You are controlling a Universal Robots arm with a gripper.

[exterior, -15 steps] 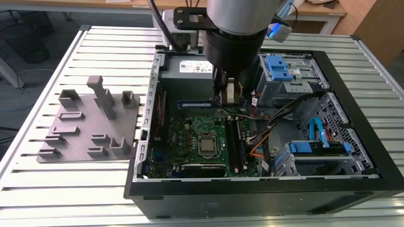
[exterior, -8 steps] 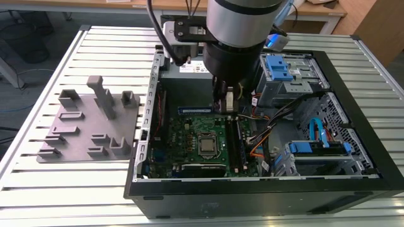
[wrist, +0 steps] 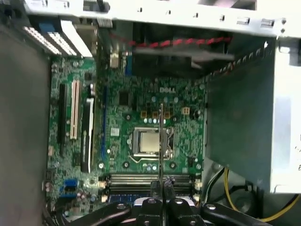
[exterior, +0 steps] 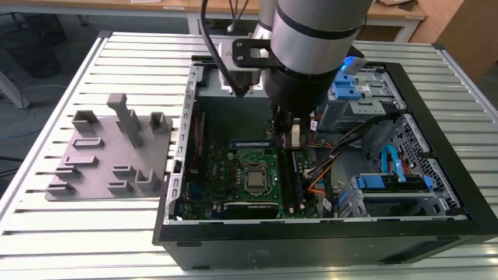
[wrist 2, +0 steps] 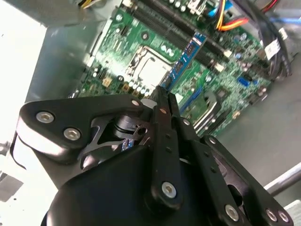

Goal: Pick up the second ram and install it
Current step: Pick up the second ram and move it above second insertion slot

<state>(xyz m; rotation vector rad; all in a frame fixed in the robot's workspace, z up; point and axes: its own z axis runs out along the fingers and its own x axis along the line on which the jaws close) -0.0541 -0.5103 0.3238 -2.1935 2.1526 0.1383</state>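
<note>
Over the open computer case (exterior: 311,230) we see the arm (exterior: 315,29) pointing straight down, with its gripper (exterior: 293,131) sunk inside the walls above the motherboard (exterior: 237,166). The jaws are clamped on the second ram (wrist 2: 188,54), which reaches out from them on edge. In the first wrist view the ram shows as a thin line crossing the processor socket (wrist: 146,141). Its far edge does not touch the board. The memory slots (exterior: 291,181) lie just beside the gripper. On the exterior view's right, cables (exterior: 315,186) and a drive cage (exterior: 389,181) crowd close, and the board offers more open room on the left. Outside the case a grey holder tray (exterior: 101,157) rests on the slatted metal surface (exterior: 78,233). Wooden desks (exterior: 155,9) stand behind.
</note>
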